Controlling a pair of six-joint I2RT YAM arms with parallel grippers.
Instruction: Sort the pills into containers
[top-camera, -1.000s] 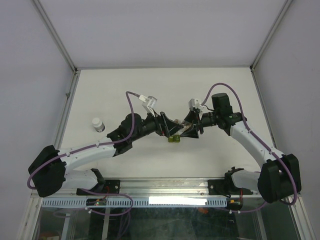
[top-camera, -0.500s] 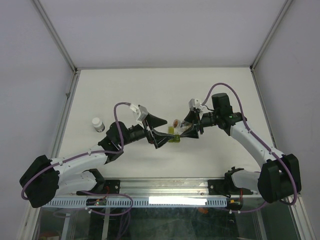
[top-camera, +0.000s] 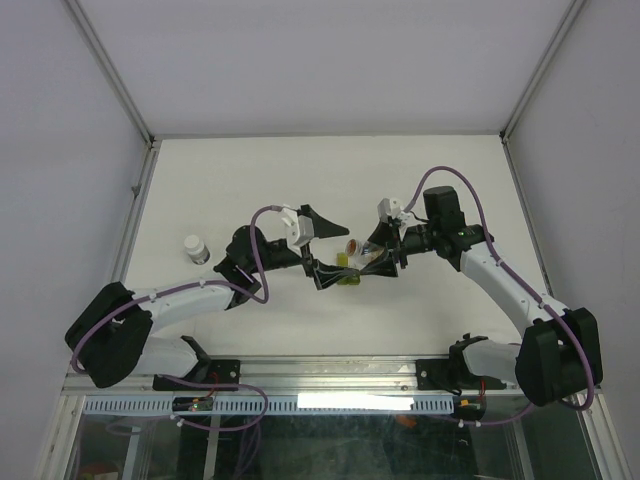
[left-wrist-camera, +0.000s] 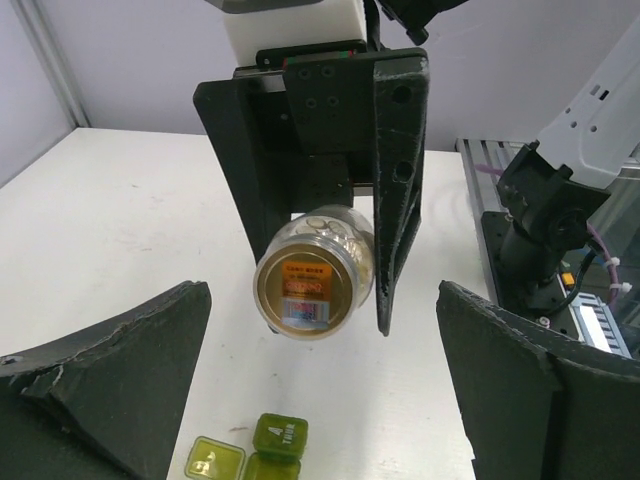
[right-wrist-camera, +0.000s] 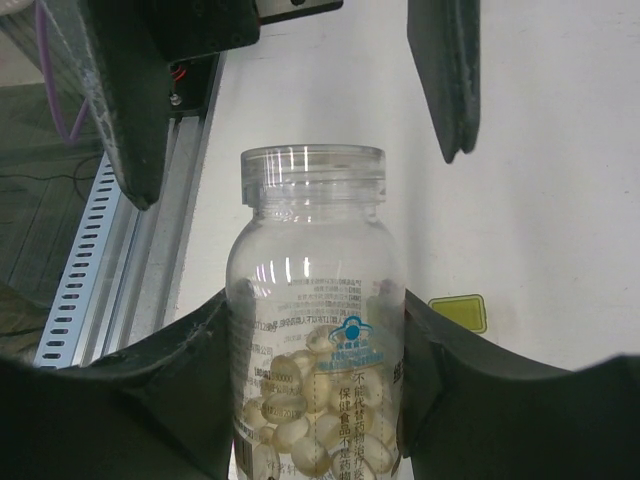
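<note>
Clear plastic is the heart of it: a small bottle (right-wrist-camera: 315, 300) is held roughly on its side in the right tool (right-wrist-camera: 316, 345), whose two fingers are closed snug on its belly; the pills (right-wrist-camera: 300, 420) lie heaped, pale tan, toward its base end. From where I stand a clear lid looks to be on, though I would not swear to it. The bottle's top is aimed at the left tool (left-wrist-camera: 320, 375), which gapes wide and grips nothing; I take it that one tool steadies the body so the other can close on the top and twist. The olive-green containers (left-wrist-camera: 280, 437) sit on the table (top-camera: 300, 170) well below the bottle's top end; whatever tips out would have a long way to fall. Off to the left, well apart, stands a white-capped vial (top-camera: 197, 247). The table is matt white; pale grey walls close it in on three sides; an aluminium rail (top-camera: 330, 375) runs along the near edge.
</note>
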